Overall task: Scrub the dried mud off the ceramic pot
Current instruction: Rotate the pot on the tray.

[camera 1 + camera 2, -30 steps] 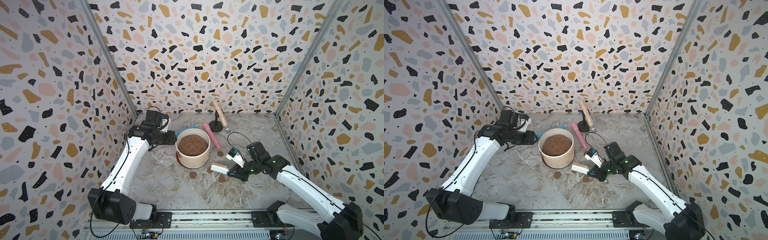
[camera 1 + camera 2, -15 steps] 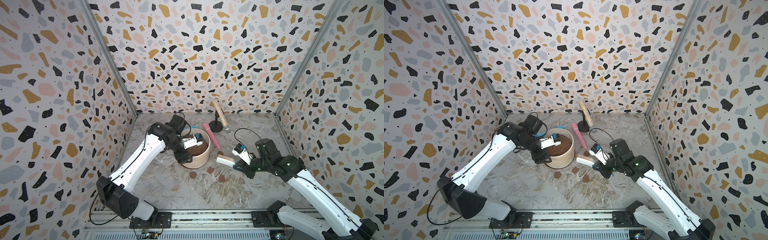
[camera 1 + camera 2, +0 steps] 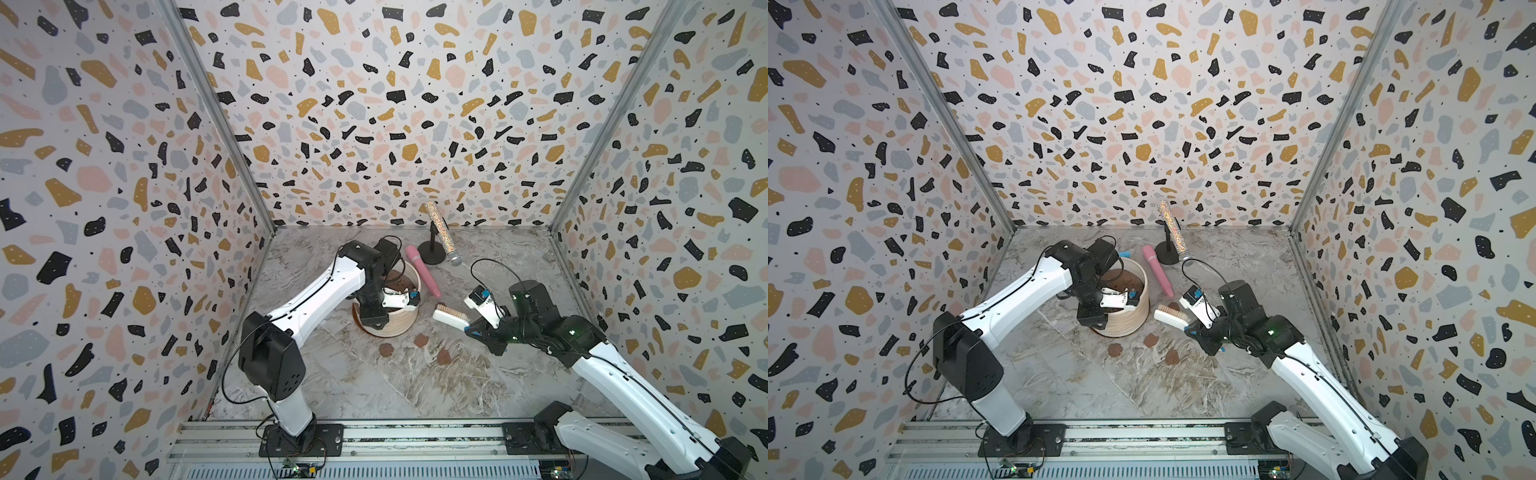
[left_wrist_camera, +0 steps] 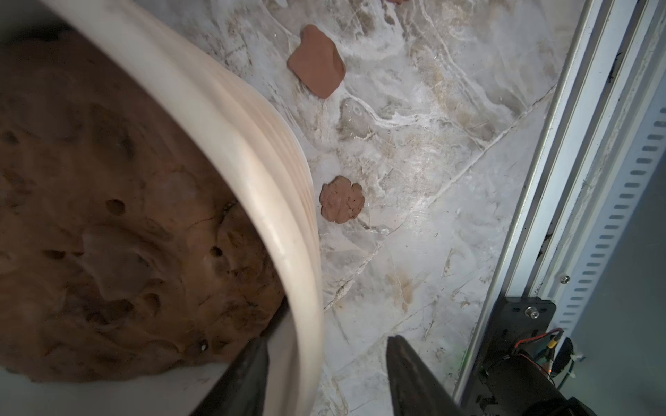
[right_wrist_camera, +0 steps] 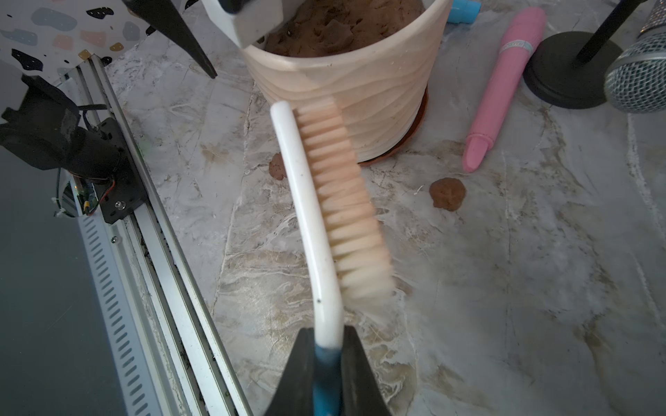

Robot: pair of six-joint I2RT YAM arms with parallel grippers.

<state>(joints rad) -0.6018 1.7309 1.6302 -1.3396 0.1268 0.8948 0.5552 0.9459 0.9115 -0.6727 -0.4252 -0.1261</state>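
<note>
Straddling the rim of the pot (image 3: pixel 395 326), the left tool (image 3: pixel 376 316) stood open. Seen from the left wrist camera, the left tool (image 4: pixel 328 338) had one finger inside the pot (image 4: pixel 252 155), close against the inner wall beside the soil (image 4: pixel 108 216). The other finger hung outside, with a clear gap to the ribbed wall. The pot stood upright on a brown saucer (image 5: pixel 418 122), left of centre on the worktop (image 3: pixel 415 395).

The right tool (image 3: pixel 469 328) was clamped on the blue handle end of a white brush (image 3: pixel 451 316). The brush head pointed toward the pot and sat just beside its right wall; contact between them could not be confirmed. In the right wrist view the brush (image 5: pixel 310 201) appeared blurred, bristles turned sideways.

Three patches of dried mud (image 3: pixel 386 350) (image 3: pixel 421 340) (image 3: pixel 444 355) lay flat on the worktop in front of the pot, apart from it and from each other.

Beyond the pot, a pink stick (image 3: pixel 424 270) lay on the worktop. A microphone (image 3: pixel 440 237) sat tilted in its black stand near the back wall. A blue item (image 3: pixel 1124 253) showed partly behind the pot's rim.
</note>
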